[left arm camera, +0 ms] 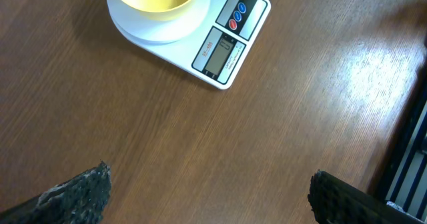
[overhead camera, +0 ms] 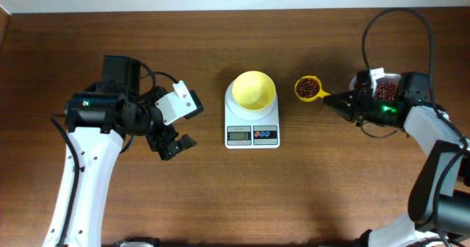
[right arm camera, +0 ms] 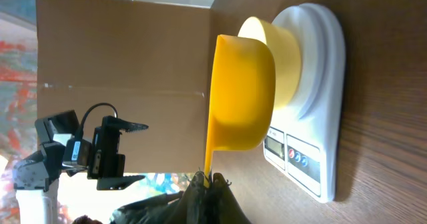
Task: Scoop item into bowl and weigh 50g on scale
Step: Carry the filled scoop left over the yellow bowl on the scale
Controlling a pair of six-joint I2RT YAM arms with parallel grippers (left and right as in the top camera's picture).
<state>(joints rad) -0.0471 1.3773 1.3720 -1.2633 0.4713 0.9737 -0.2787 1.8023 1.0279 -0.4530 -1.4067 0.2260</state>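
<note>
Tabletop [overhead camera: 220,203]: dark brown wood grain that fills the overhead view.
Backdrop: a brown cardboard sheet [right arm camera: 127,51] stands past the table's edge in the right wrist view, with a blurred colourful area beside it.
Left arm [overhead camera: 81,159]: white links and black joints, coming in from the left, well apart from the scale.
Right arm [overhead camera: 433,151]: enters from the right edge, with its wrist over the clear container.
Left gripper [overhead camera: 182,123]: jaws spread wide with nothing between them, over bare wood to the left of the scale. Its dark fingertips [left arm camera: 80,191] sit in the lower corners of the left wrist view.
Right gripper [overhead camera: 332,98]: pinched tight on the scoop's handle, pointing left toward the scale.
Scale [overhead camera: 252,135]: white digital kitchen scale at the table's centre, with a grey display and red and blue buttons along its near edge. The readout is too small to read.
Container [overhead camera: 397,78]: clear plastic, far right, partly covered by the right wrist.
Bowl [overhead camera: 254,90]: round and pale yellow, sitting on the scale's platform. Its inside shows plain yellow.
Scoop [overhead camera: 297,87]: yellow measuring scoop, held level just right of the bowl. The overhead view shows a gap between them.
Beans [overhead camera: 308,90]: a small dark red-brown heap in the scoop's cup, and more of them in the container.
</note>
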